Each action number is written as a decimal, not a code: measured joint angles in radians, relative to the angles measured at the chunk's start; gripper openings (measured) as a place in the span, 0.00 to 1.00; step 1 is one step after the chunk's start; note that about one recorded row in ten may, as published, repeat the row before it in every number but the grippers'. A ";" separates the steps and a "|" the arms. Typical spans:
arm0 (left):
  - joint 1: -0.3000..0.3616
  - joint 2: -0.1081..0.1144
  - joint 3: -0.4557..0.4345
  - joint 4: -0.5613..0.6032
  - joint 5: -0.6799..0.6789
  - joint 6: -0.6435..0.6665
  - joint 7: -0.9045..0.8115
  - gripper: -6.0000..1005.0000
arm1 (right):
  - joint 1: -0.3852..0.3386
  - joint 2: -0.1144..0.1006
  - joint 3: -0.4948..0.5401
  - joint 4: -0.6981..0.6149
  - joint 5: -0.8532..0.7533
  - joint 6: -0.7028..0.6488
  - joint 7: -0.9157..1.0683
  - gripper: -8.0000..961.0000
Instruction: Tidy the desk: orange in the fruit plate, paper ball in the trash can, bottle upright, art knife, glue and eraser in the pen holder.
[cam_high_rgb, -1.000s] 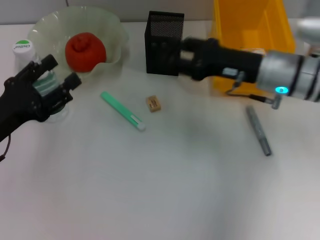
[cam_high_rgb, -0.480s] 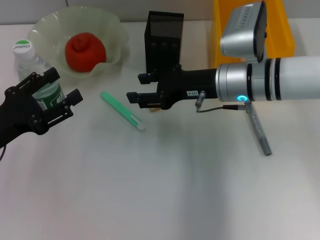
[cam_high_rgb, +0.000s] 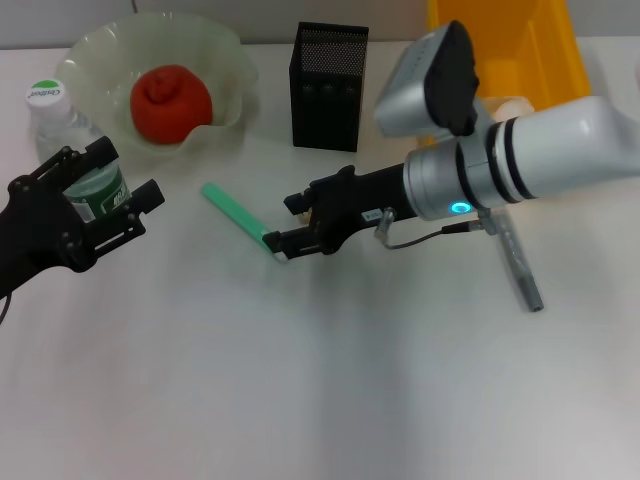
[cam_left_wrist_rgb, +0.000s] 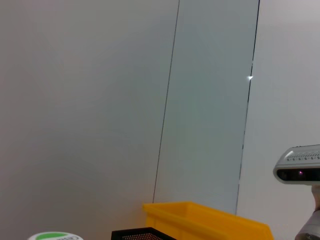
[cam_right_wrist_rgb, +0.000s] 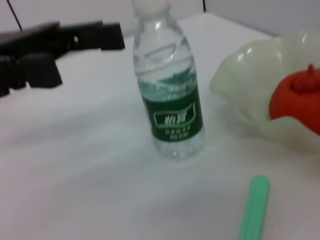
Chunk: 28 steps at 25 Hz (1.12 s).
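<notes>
A white, smooth surface (cam_high_rgb: 300, 380) holds a half-tidied desk.

- **Trash can:** The trash can (cam_high_rgb: 555, 60) is a bright yellow, hard plastic bin. It stands well behind the right gripper (cam_high_rgb: 292, 222). The paper ball cannot be made out for certain.
- **Fruit plate:** The fruit plate (cam_high_rgb: 225, 60) is pale green and translucent with a ruffled rim. It sits beyond the left gripper (cam_high_rgb: 128, 157).
- **Pen holder:** The pen holder (cam_high_rgb: 328, 95) is a square black metal mesh box just behind the right jaws. It looks empty.
- **Bottle:** The bottle (cam_right_wrist_rgb: 172, 95) is clear ribbed plastic with a green label. It already stands upright, just beyond the left jaws. Those jaws are spread wide and hold nothing.
- **Orange:** The orange (cam_high_rgb: 170, 102) is lumpy and red-orange. It already lies in the plate.
- **Art knife:** The art knife (cam_high_rgb: 518, 262) is a slim grey bar. It lies flat, well apart from the right jaws, in front of that arm.
- **Glue:** The glue (cam_high_rgb: 235, 215) is a mint-green stick. It lies flat with its pale tip touching, or just beside, the right jaws.
- **Eraser:** The eraser is hidden, probably under the right jaws. Those jaws are parted low over the surface, with nothing visibly held.

Judging by this, the orange and bottle are done, and the three small items remain.
</notes>
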 joint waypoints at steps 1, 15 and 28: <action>0.000 0.000 0.001 0.000 0.000 -0.001 0.001 0.81 | 0.002 0.005 0.000 -0.006 -0.020 0.005 0.010 0.66; 0.002 -0.011 0.009 0.000 0.000 -0.008 0.002 0.81 | 0.038 0.023 -0.022 -0.016 -0.070 0.072 0.021 0.66; 0.007 -0.019 0.009 -0.009 0.000 -0.008 0.020 0.81 | 0.063 0.031 -0.122 -0.001 -0.085 0.124 0.026 0.66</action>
